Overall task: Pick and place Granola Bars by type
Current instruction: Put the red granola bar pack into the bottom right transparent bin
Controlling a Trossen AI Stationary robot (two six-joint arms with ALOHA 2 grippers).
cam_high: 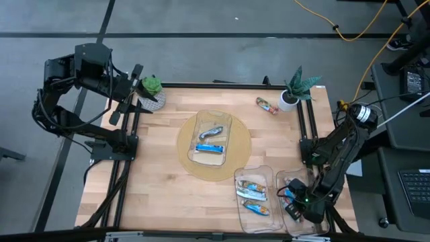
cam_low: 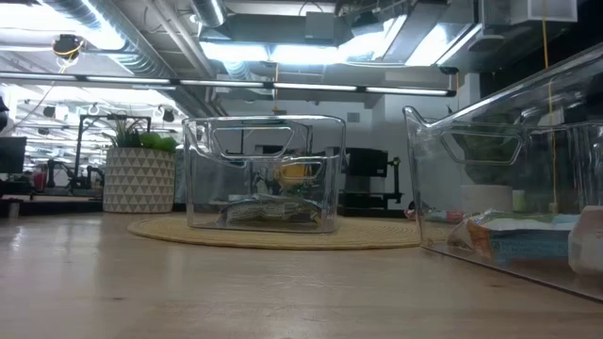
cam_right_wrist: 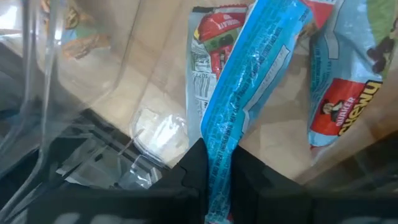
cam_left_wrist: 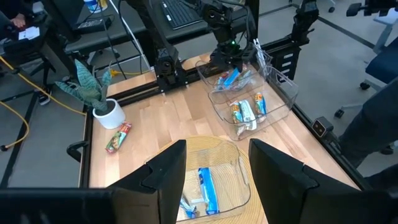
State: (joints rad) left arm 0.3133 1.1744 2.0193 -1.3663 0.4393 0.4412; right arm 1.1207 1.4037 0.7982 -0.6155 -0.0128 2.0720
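Dark and idle, the left gripper (cam_high: 131,94) hangs over the table's far left corner beside a small potted plant (cam_high: 150,87), its fingers (cam_left_wrist: 165,177) spread apart with nothing between them. Moving right, the centre bin (cam_high: 213,138) on a round woven mat (cam_high: 190,165) holds blue-and-silver bars (cam_high: 209,148). One multicoloured bar (cam_high: 267,105) lies loose on the wood near the spiky white-potted plant (cam_high: 295,89), well apart from both arms. Next come two near-edge bins: the left one (cam_high: 255,195) holds several multicoloured bars. The right gripper (cam_high: 295,204) reaches down into the rightmost bin (cam_high: 299,176), pinching a blue foil bar (cam_right_wrist: 249,99) by one end. The bar's long axis runs straight out from the fingers, above light-blue wrapped bars (cam_right_wrist: 339,93) with red labels on the bin floor. Judging by that, release comes next, and the right arm is far nearer.
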